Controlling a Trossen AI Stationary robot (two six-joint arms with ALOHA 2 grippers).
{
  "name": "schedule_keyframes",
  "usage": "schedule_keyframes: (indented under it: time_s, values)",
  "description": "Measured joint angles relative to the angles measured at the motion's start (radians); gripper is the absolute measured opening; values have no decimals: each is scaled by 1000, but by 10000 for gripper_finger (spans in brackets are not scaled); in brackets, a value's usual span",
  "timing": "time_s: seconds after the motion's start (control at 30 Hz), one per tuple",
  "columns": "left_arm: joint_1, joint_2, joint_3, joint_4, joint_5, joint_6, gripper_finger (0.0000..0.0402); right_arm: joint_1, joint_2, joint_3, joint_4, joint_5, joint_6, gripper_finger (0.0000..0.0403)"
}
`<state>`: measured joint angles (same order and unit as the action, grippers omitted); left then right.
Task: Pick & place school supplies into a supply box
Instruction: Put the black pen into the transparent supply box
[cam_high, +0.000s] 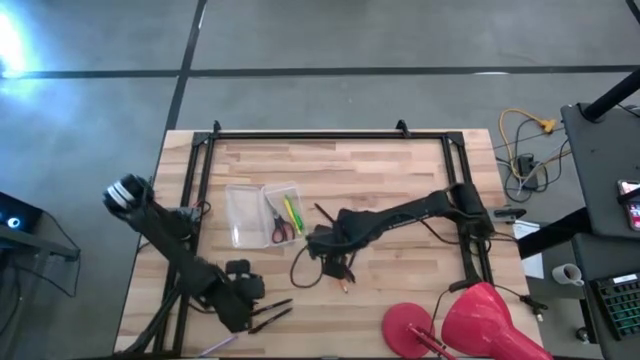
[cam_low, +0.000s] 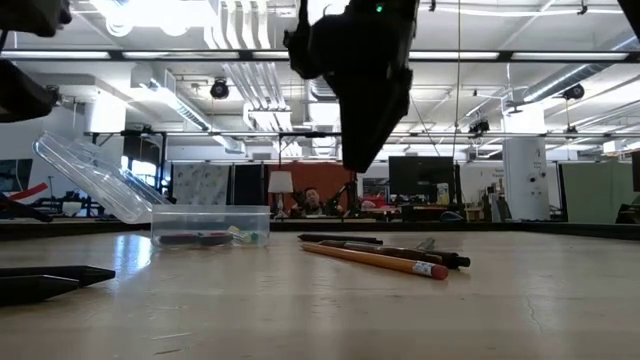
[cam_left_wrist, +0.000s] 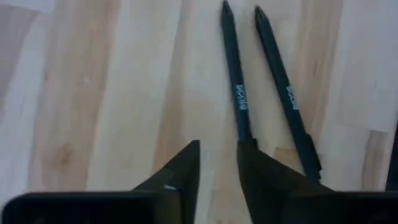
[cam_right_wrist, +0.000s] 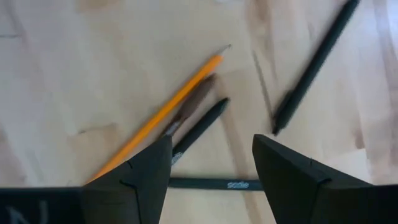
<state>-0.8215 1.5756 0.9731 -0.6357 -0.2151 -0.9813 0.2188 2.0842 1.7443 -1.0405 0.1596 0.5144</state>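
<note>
The clear supply box stands open at the table's middle left, its lid tilted back. Red-handled scissors and yellow and green pens lie in it. My right gripper hangs open, pointing down, over a yellow pencil, a brown pen and black pens that lie flat on the wood. My left gripper stands open with a narrow gap near the table's front left. It is just short of two black pens lying side by side; one pen's end runs under a finger.
A big red and pink round object sits at the front right corner. A black metal frame borders the tabletop. A pale pink pen lies at the front edge. Bare wood lies between the box and the far rail.
</note>
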Motion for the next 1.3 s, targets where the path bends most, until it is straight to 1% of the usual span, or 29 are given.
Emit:
schedule_keyframes:
  time_s: [0.13, 0.27, 0.37, 0.5, 0.6, 0.7, 0.8, 0.97, 1.03, 1.17, 1.3]
  values:
    - [-14, 106, 102, -64, -4, -3, 153, 27, -3, 0, -1, 6, -10, 215]
    - [-15, 168, 143, -71, -30, 0, 196, 40, -4, 0, -2, 27, -7, 215]
    - [-15, 196, 138, -59, -30, -5, 207, 48, -3, 0, -3, 27, 7, 215]
    - [-15, 223, 111, -28, -21, -9, 206, 53, -4, 0, -13, 31, 42, 215]
    - [-16, 225, 83, 31, -15, -1, 193, 57, -3, 0, -55, 70, 76, 215]
    - [-13, 225, 61, 48, -15, 2, 165, 61, -4, 0, -105, 106, 107, 215]
    - [-9, 225, 37, 43, -14, 6, 118, 63, -4, 0, -137, 132, 121, 215]
    - [-7, 222, 19, 38, -15, 53, 23, 65, -6, -1, -151, 159, 171, 215]
    - [-3, 212, 22, 32, -12, 54, 14, 67, -16, -2, -155, 177, 207, 215]
    - [6, 151, 23, 18, -1, 44, 16, 77, -60, -5, -175, 298, 319, 215]
    - [13, 37, 22, -50, -36, -13, 10, 79, -138, -42, -190, 401, 458, 215]
